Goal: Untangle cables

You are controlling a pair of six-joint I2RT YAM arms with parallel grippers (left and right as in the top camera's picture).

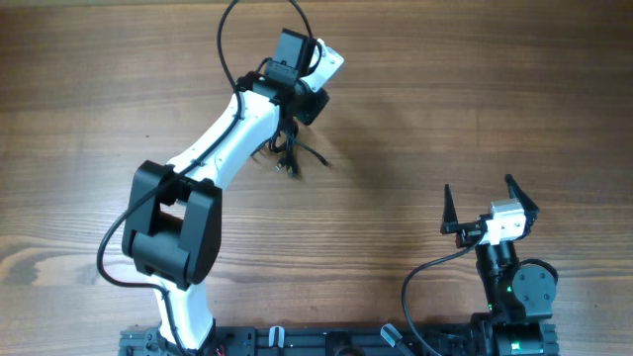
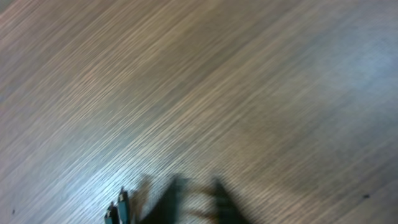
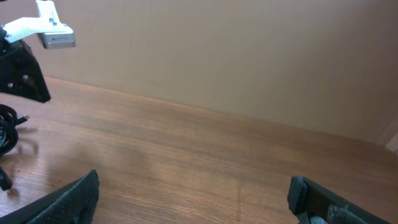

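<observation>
Fingers on the left [image 2: 196, 210] are showing only as a dark smear at the near edge of their own camera view. They are standing slightly open, but I cannot tell whether they are pinching anything. What look like two small plug tips [image 2: 117, 214] are poking in just beside them. From overhead, the left arm [image 1: 232, 133] is reaching to the far middle of the surface [image 1: 445, 99] and hiding those fingers. The cables [image 1: 288, 156] are lying as a small black clump right under its wrist, with a few loose ends sticking out to the right. The fingers on the right [image 1: 478, 196] are standing wide apart and holding nothing. They are hovering at the near right, well apart from the clump.

Trouble is most likely lying in a blind pinch. If the left pair is biting across several strands at once, a lift would probably be cinching the knot tighter rather than loosening it. With nothing pinning the other side, the whole clump may simply be riding along, dangling or dragging over the wood. A plug end could be catching in a loop and jamming there. A thin cord may be slipping out of a shallow hold. The arm's own thick wire [image 1: 223, 49] is arching close by and could be snagging stray ends.
</observation>
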